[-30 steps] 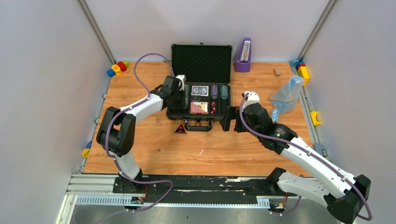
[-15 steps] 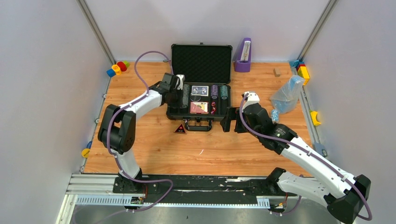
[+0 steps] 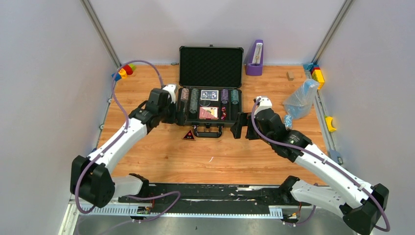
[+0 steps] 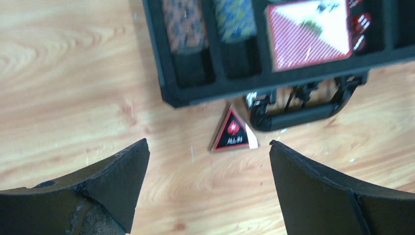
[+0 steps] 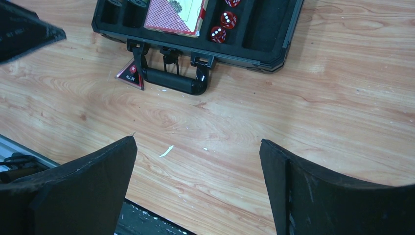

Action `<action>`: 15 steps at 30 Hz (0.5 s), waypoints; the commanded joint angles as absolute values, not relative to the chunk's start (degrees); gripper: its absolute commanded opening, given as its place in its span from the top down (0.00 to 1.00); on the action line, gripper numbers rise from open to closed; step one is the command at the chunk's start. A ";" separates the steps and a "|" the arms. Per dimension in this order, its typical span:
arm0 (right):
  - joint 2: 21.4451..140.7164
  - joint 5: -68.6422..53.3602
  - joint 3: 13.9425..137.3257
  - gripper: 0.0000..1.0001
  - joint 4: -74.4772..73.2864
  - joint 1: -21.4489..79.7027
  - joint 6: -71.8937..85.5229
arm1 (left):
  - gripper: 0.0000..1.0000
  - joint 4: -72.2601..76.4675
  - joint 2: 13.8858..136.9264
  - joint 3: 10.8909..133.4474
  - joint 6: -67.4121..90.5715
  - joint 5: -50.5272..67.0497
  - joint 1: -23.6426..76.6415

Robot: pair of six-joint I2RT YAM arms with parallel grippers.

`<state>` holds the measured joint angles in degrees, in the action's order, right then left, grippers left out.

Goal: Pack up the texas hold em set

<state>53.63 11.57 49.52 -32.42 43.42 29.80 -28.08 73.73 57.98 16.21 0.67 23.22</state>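
Observation:
The black case (image 3: 211,121) lies open at the table's middle back, its foam-lined lid (image 3: 211,66) upright. Chip rolls (image 3: 185,96) fill slots at both sides of it, with a blue card deck (image 3: 209,94), a red card deck (image 3: 208,113) and red dice (image 3: 223,114) between them. The dark red triangle (image 3: 189,135) lies flat on the wood just left of the handle (image 3: 208,132). My left gripper (image 4: 208,142) hangs open and empty over bare wood, with the triangle (image 4: 234,132) just beyond its fingertips. By the case's front right corner my right gripper (image 5: 196,141) is open and empty above the table.
A purple metronome-like object (image 3: 254,58) stands right of the lid. A clear plastic bag (image 3: 301,98) lies right of the case. Toy blocks (image 3: 123,71) sit in the back left corner, more blocks (image 3: 317,73) at the back right. A yellow piece (image 3: 331,123) rests on the right rail.
My left gripper has opened and drawn back left and towards the front from the case's left slots, where a chip roll now lies. The right arm has stayed put.

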 commanded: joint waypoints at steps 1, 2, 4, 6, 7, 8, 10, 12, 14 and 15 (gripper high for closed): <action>51.81 10.62 49.94 0.00 -31.73 43.24 31.02 | 0.00 -27.09 70.73 51.49 16.34 2.47 22.99; 51.47 10.68 49.86 0.00 -31.67 43.24 31.03 | 0.00 -26.69 70.56 50.36 15.99 3.91 23.06; 50.77 10.72 49.62 0.00 -31.78 43.24 30.90 | 0.00 -25.95 70.36 49.34 15.37 6.45 24.00; 50.04 10.84 49.49 0.00 -32.22 43.25 30.70 | 0.00 -26.60 70.73 49.31 14.56 5.28 26.26; 49.75 10.89 49.48 0.00 -32.44 43.24 30.61 | 0.00 -27.41 71.12 49.44 14.35 3.52 27.24; 49.47 10.92 49.48 0.00 -32.71 43.24 30.59 | 0.00 -27.73 71.33 49.71 14.35 1.74 29.07; 49.03 11.03 49.48 0.00 -33.16 43.24 30.54 | 0.00 -27.87 72.04 49.77 14.73 0.40 31.13; 48.72 11.02 49.39 0.00 -33.37 43.24 30.74 | 0.00 -27.14 73.03 49.63 15.17 -1.20 32.39; 48.57 10.91 49.39 0.00 -33.50 43.24 31.00 | 0.00 -26.01 74.40 49.45 15.43 -2.39 33.25; 48.58 10.81 49.39 0.00 -33.49 43.24 31.02 | 0.00 -25.36 75.60 49.51 15.64 -2.65 33.46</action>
<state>49.50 10.98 49.50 -33.76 43.42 29.95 -28.40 73.08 48.75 15.92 0.73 32.49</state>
